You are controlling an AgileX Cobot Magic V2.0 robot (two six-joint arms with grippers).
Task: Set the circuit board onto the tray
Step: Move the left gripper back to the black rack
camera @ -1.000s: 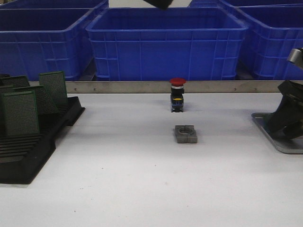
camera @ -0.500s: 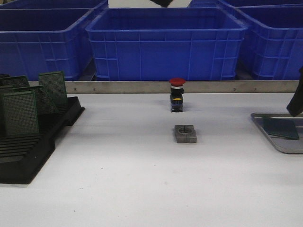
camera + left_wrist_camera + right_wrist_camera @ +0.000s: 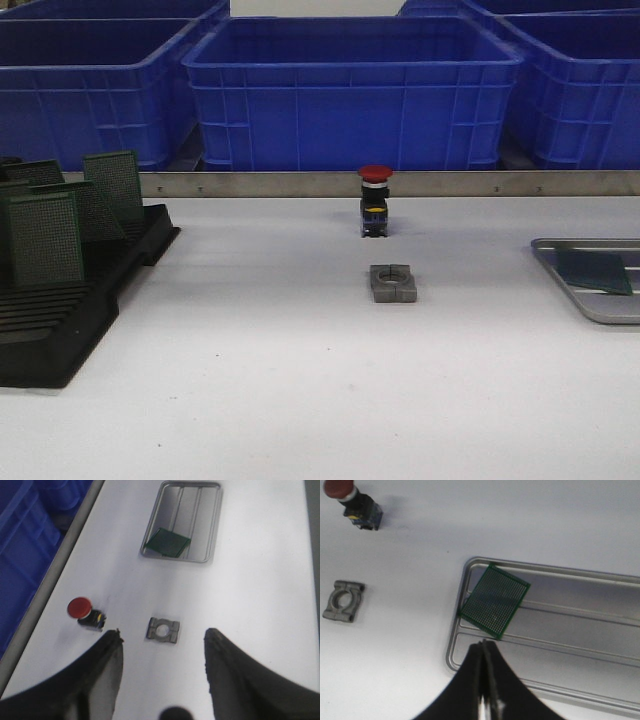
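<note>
Right pincer [image 3: 487, 680] is pressed together, holding nothing, above the tray [image 3: 600, 690]. Left pincer [image 3: 162, 645] is half open and empty. The circuit board [image 3: 494, 600] lies flat in the tray's corner, at 3 o'clock on the surface [image 3: 300, 380]. No readable writing.

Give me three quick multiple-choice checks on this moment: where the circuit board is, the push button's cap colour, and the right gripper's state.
1. The circuit board lies:
A. in the tray
B. on the bare table
C. in a blue bin

2. The push button has a cap that is:
A. green
B. red
C. white

3. The right gripper is:
A. shut on the board
B. wide open
C. shut, holding nothing

Answers: 1 A, the board rests flat at one end of the tray, a corner reaching the rim. 2 B, the cap is red in all views. 3 C, the fingers meet above the tray, clear of the board.
</note>
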